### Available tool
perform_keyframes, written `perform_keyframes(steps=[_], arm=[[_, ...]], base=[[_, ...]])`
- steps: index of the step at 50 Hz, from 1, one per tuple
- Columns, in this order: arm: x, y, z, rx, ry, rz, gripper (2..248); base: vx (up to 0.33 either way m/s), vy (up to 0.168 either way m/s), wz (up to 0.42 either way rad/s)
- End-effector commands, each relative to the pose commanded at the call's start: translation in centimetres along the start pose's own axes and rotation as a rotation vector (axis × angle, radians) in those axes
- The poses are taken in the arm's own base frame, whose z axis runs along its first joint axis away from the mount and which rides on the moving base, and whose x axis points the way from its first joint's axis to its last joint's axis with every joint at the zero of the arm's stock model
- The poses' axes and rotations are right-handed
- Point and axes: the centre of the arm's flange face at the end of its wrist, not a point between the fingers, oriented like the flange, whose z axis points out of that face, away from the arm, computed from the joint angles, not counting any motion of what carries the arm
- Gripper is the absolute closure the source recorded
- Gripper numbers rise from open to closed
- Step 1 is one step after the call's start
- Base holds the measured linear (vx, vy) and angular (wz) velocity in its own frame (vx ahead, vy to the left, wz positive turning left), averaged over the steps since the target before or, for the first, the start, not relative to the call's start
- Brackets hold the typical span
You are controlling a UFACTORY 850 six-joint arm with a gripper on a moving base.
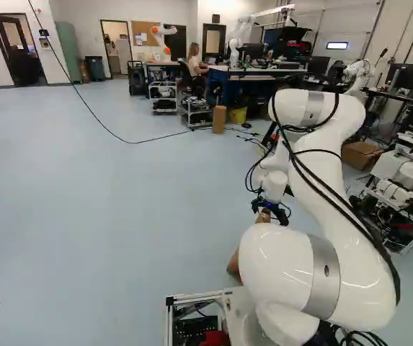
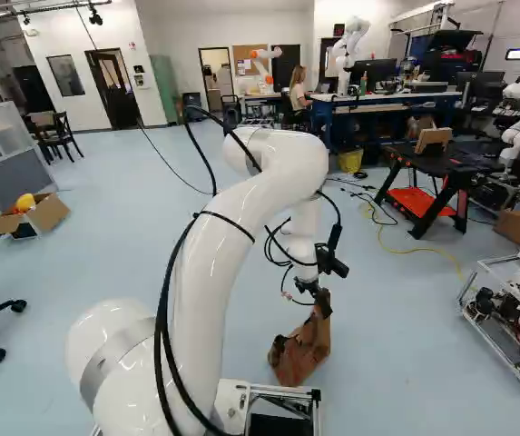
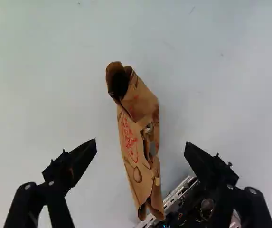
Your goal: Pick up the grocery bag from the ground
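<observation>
On the floor (image 2: 396, 318), just ahead of the base frame (image 1: 192, 298), is the grocery bag (image 2: 303, 350). Quantities, seen from where I stand, near to far:

- Base frame: one. Arm (image 2: 287, 163): one, reaching forward and down.
- Gripper (image 3: 140, 144): one, over the bag. Its two fingers (image 3: 81, 156) are spread wide, one on each side of the paper, with a gap on both sides in the wrist view. Nothing is pinched.
- Grocery bag: one, brown paper, creased, ragged along its upper edge. How full it is cannot be told.

Handling: expect a light, soft load, stiff only along the folds. The paper should crush without harm, but may tear if pulled at the ragged gap. Take hold across the narrow width, on the folded upper part, deep enough to catch both walls. A shallow bite could slip off or rip the edge. Lower as needed, close, then lift straight up.

Beyond, in the right base view: one black table (image 2: 464, 162), one yellow bin (image 2: 350, 161), and another robot (image 2: 517, 138) at the right.
</observation>
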Motion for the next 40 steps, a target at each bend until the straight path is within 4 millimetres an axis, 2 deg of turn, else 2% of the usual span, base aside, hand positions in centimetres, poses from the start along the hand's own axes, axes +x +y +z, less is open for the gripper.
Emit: perform_keyframes(steps=[40], arm=[[-0.7, -0.2, 5.9, -0.014, -0.031, -0.002, 3]], base=[[0.000, 0.000, 0.000]])
